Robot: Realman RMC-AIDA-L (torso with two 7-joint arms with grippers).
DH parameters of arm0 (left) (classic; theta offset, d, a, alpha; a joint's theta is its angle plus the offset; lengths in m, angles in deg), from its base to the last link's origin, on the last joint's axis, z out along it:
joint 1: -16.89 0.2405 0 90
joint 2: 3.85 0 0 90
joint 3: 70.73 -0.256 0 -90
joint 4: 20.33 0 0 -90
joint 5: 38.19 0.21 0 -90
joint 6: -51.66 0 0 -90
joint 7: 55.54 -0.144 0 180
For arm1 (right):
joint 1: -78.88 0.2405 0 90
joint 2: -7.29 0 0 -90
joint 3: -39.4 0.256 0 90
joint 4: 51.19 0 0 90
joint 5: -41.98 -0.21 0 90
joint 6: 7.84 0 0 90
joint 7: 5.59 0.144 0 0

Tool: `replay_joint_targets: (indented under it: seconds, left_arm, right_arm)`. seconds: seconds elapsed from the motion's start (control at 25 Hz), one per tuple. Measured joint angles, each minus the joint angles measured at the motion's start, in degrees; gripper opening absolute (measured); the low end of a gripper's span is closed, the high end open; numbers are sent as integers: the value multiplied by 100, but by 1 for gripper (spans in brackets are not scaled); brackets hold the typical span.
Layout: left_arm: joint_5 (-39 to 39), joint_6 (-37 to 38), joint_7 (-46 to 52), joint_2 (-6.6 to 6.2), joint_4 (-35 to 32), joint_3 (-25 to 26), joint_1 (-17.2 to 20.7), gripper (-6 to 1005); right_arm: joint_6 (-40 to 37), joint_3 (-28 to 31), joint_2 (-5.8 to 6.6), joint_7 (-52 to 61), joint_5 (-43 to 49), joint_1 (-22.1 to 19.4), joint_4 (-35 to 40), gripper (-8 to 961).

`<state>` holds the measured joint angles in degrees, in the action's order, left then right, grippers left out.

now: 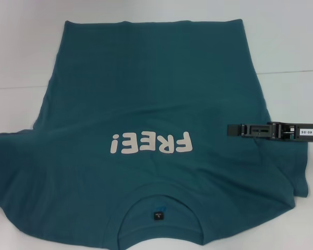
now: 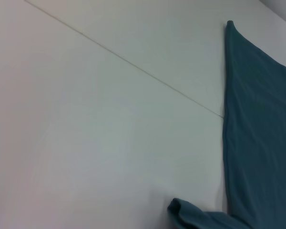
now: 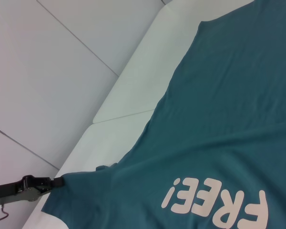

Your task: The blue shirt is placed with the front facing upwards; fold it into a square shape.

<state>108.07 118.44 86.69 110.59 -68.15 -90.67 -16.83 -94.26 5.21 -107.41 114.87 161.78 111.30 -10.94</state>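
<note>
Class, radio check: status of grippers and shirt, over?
Left gripper at shirt's left sleeve edge. Right gripper over its right side. Shirt flat, front up, unfolded. No obstruction seen.

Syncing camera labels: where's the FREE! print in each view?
Head: FREE! print mid-picture, upside down.
Left wrist: not in it; only an edge of the blue shirt.
Right wrist: lower right of that picture.
Shared landmark: the blue shirt's teal fabric.

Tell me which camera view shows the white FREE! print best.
The head view: the whole FREE! print shows there on the blue shirt, beside the right gripper. The right wrist view shows it cut at the frame's edge. The left wrist view shows only plain shirt fabric, no print.
</note>
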Motion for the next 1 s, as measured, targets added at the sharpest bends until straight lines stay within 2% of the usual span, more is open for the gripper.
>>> replay_joint_targets:
  seconds: [0.24,0.56,0.76,1.0]
  left_arm:
    - [6,207,14,-11,-13,-32,-44,24]
    - [-12,1147,336,-85,-307,-50,-219,24]
    - [-46,1406,620,-97,-291,-64,-398,25]
    - [-326,1490,692,86,-235,-92,-531,26]
  right_arm:
    - [-2,0,-14,-4,0,18,0,915]
    - [-1,-4,-19,-2,0,26,0,915]
    - [6,-11,-30,-11,0,23,0,915]
    - [2,-16,-33,-14,0,2,-19,915]
